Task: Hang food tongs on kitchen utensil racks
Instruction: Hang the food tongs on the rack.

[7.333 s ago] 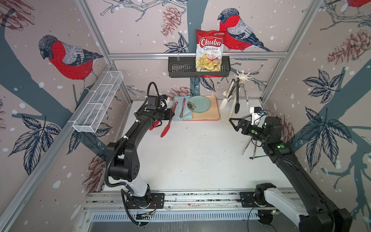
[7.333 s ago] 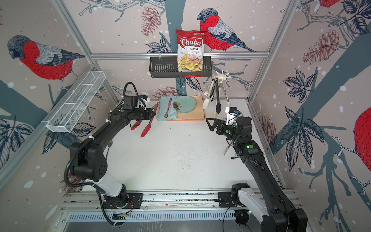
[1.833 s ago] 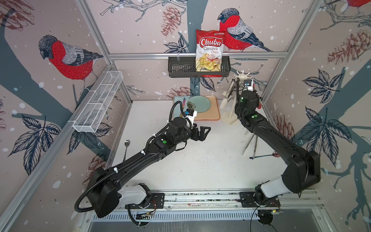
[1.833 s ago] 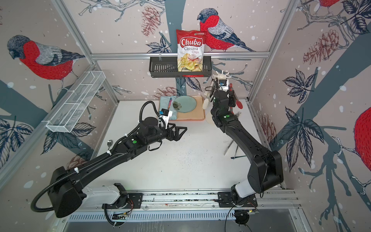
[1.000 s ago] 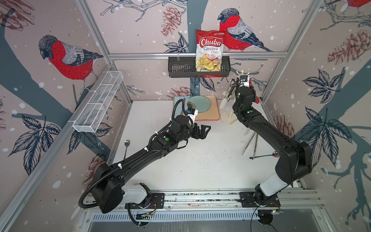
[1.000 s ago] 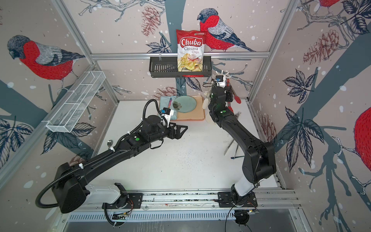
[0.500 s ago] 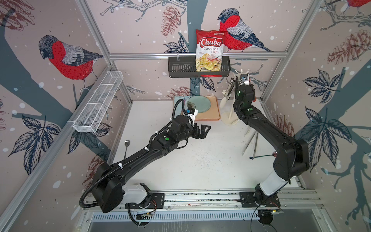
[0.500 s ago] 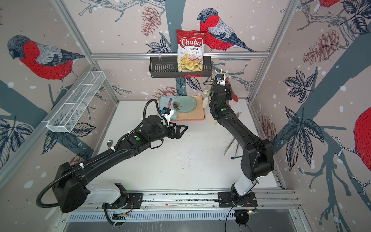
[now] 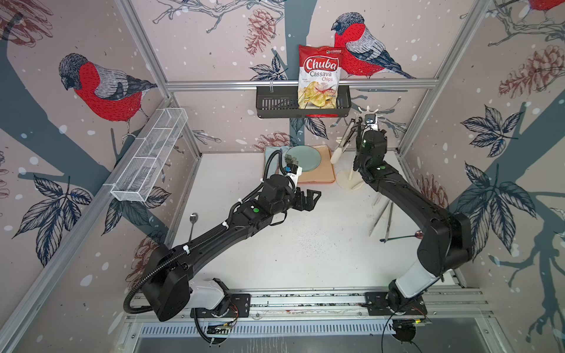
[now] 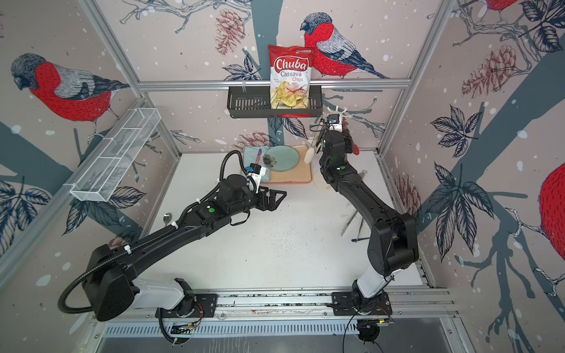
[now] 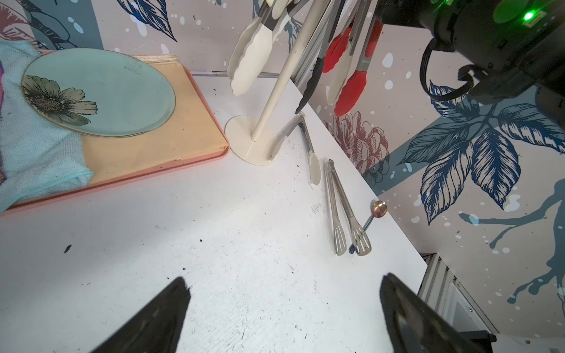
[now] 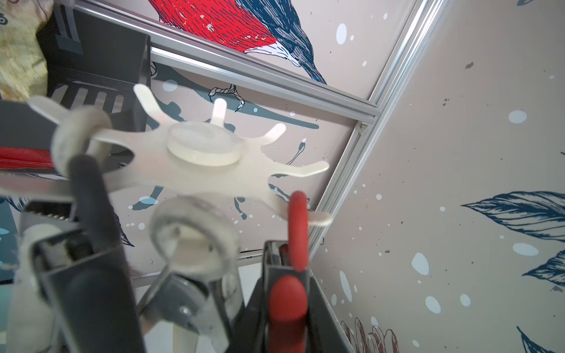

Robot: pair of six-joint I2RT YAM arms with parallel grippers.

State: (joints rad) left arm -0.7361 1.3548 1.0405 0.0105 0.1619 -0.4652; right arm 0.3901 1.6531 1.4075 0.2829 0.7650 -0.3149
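While the left gripper (image 9: 315,201) hovers with jaws spread wide above the white table (image 9: 305,259), bare-steel tongs (image 11: 342,211) and a white-tipped pair (image 11: 310,152) lie beyond it near the right wall. Farther back, the right gripper (image 9: 369,122) pinches the red-tipped tongs (image 11: 351,85) narrowly, their red loop (image 12: 296,226) against a hook of the cream utensil rack (image 12: 201,146), beside hanging white tongs (image 11: 250,61) and black tongs (image 11: 308,91).

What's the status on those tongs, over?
Left gripper open, empty. Right gripper shut on red tongs, loop at rack hook. Hung tongs crowd alongside.
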